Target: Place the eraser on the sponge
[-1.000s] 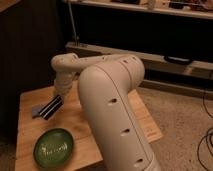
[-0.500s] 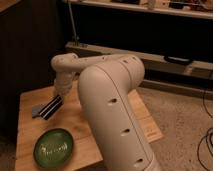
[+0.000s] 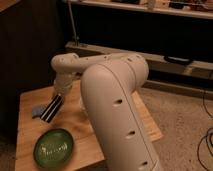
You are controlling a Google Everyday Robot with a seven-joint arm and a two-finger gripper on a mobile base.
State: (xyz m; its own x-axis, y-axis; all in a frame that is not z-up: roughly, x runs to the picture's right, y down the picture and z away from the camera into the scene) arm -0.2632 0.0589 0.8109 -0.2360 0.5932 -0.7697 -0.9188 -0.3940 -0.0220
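Observation:
The eraser (image 3: 51,109), a long black block with white stripes, slants down to the left from my gripper (image 3: 60,96), which is shut on its upper end. The gripper hangs over the left part of the wooden table (image 3: 75,125), at the end of the white arm (image 3: 112,95) that fills the middle of the camera view. The sponge (image 3: 36,111), a small blue-grey pad, lies flat on the table just left of the eraser's lower end. Whether the eraser touches the sponge I cannot tell.
A round green plate (image 3: 53,147) sits near the table's front left corner. Dark shelving (image 3: 150,35) runs along the back wall behind the table. Carpeted floor (image 3: 185,120) lies to the right, with cables at the far right edge.

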